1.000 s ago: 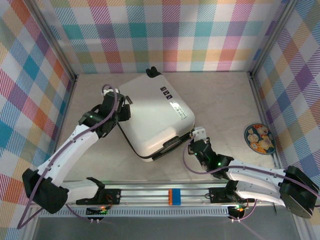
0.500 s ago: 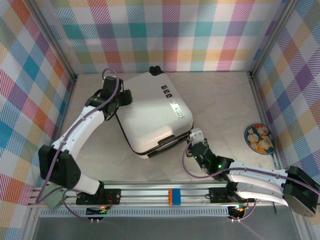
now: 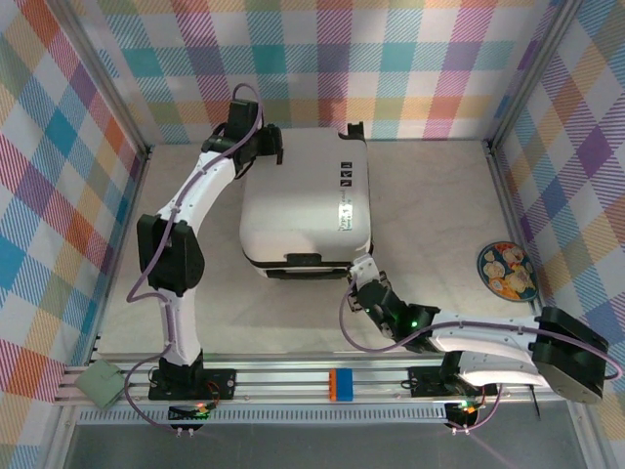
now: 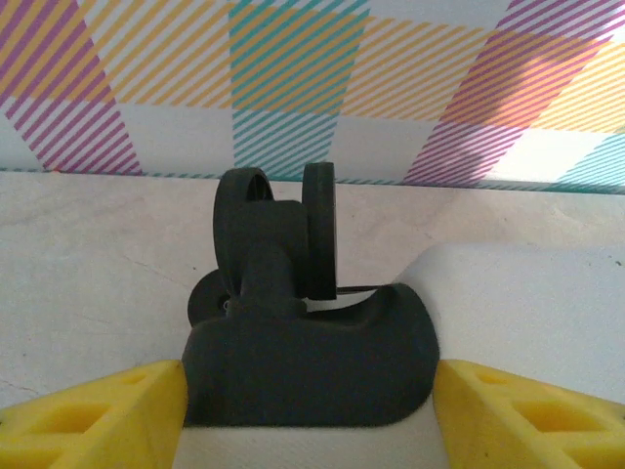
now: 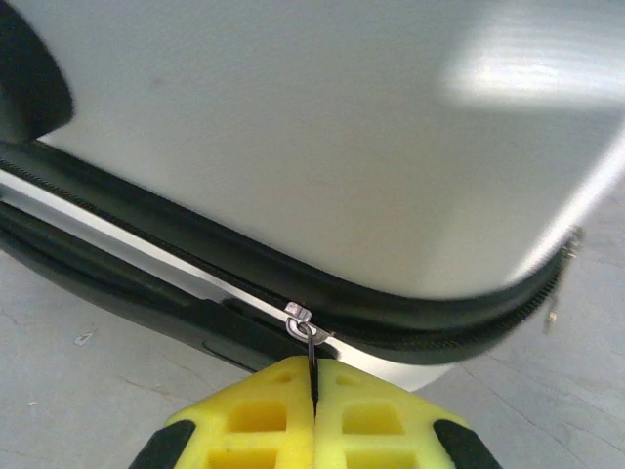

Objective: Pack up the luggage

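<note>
The luggage (image 3: pixel 303 205) swung from diagonal to square with the back wall (image 3: pixel 391 59). The left gripper (image 3: pixel 262 147) travelled toward that wall, reaching a wheel (image 4: pixel 283 244). The right gripper (image 3: pixel 363 274) and zipper pull (image 5: pixel 311 357) shifted left.

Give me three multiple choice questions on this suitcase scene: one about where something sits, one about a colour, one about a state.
1. Where is the round patterned plate?
A. On top of the luggage
B. On the table, to the right of the luggage
C. Against the left wall

2. What colour is the luggage's outer shell?
A. White
B. Purple
C. Black

3. What is the right gripper doing?
A. Hanging open above the table
B. Shut on the zipper pull
C. Shut on a wheel

Answers:
1. B: the top view shows the plate on bare table, well apart from the luggage.
2. A: the shell is white in the top and right wrist views.
3. B: the yellow fingers meet with the pull pinched between them.
</note>
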Motion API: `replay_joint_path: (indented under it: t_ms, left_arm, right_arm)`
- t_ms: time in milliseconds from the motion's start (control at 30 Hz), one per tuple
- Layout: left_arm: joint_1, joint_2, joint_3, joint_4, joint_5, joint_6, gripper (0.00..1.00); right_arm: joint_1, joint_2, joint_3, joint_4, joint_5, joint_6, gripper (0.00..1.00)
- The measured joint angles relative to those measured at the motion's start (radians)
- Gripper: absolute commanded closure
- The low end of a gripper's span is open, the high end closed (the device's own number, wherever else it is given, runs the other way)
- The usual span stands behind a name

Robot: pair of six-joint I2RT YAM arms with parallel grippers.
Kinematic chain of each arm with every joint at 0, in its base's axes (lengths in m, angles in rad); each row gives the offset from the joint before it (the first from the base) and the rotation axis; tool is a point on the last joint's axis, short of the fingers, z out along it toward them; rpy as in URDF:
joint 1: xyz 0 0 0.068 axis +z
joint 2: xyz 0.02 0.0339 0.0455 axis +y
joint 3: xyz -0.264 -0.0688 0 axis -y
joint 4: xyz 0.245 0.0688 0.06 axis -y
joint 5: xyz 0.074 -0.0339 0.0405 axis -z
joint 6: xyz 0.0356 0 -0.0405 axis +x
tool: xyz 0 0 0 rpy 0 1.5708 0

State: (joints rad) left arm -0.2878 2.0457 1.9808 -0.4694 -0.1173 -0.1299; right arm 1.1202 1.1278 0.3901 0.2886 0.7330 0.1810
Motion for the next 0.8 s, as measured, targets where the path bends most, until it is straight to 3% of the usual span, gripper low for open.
replay_joint_path:
  t_ms: [167, 333, 500, 667, 800]
  left_arm:
    - [-0.074, -0.069, 0.013, -0.070, -0.083, 0.051, 0.29]
    - [-0.348, -0.131, 0.064, -0.109, -0.157, 0.145, 0.29]
    - [-0.587, -0.042, 0.249, -0.172, -0.145, 0.225, 0.29]
    - [-0.668, 0.159, 0.492, -0.255, -0.123, 0.259, 0.29]
    - [-0.695, 0.269, 0.525, -0.318, -0.128, 0.270, 0.29]
  right_arm:
    - [0.020, 0.083, 0.037, 0.037, -0.019, -0.019, 1.00]
    - [0.027, 0.102, 0.042, 0.069, -0.039, -0.037, 1.00]
    - [0.027, 0.102, 0.042, 0.080, -0.043, -0.040, 1.00]
    - [0.027, 0.097, 0.041, 0.085, -0.045, -0.040, 1.00]
    - [0.027, 0.068, 0.030, 0.089, -0.050, -0.040, 1.00]
